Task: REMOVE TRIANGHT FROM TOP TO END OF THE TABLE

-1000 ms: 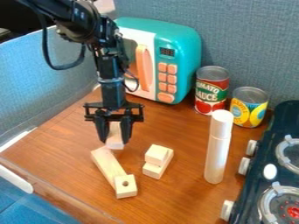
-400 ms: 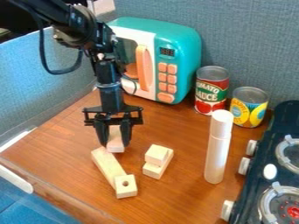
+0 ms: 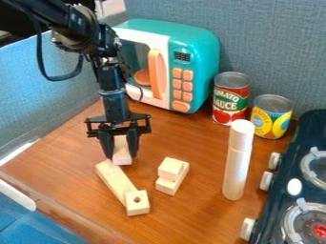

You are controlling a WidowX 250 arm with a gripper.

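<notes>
The black gripper [image 3: 121, 147] hangs left of centre, shut on a pale wooden block [image 3: 122, 157] that sits between its two fingers. The block looks narrower toward the top where the fingers cover its sides, but its full shape is partly hidden. Its lower end is at the upper end of a long wooden block [image 3: 113, 179] lying slanted on the table; whether the two touch I cannot tell. A small block with a hole [image 3: 137, 202] is at the long block's near end. To the right, a small block [image 3: 170, 168] rests on another wooden block [image 3: 168, 185].
On the brown table [image 3: 197, 224] a white cylinder [image 3: 236, 164] stands upright at the right. Behind are a teal toy microwave [image 3: 207, 62], a red can [image 3: 229, 97] and a yellow can [image 3: 271, 116]. The toy stove [image 3: 280, 190] borders the right side.
The gripper has shifted down and slightly left with the block between its fingers. The far end of the long block has moved a little left. The other blocks have stayed put.
</notes>
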